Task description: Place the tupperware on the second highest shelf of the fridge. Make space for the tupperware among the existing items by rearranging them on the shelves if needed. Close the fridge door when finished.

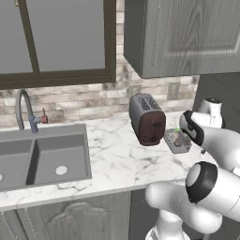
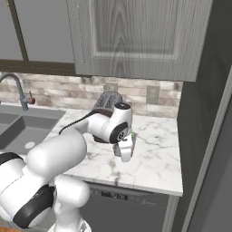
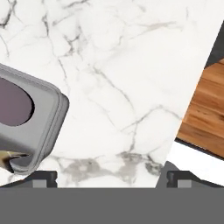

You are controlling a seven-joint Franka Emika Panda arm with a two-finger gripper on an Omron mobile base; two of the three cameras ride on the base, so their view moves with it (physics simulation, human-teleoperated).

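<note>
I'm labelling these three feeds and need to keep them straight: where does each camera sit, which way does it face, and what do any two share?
Left base view: behind the arm on its left, facing the counter; sink, toaster, tupperware; arm at lower right.
Right base view: behind on its right, same counter; arm at lower left, hand pointing down.
Hand view: on the open hand, looking down at marble and the tupperware's corner.
Shared: both base views show sink, toaster, counter.

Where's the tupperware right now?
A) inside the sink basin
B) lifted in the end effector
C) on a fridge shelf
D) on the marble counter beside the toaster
D: the tupperware rests on the marble counter just right of the toaster; the end effector is open above the counter beside it.
</note>
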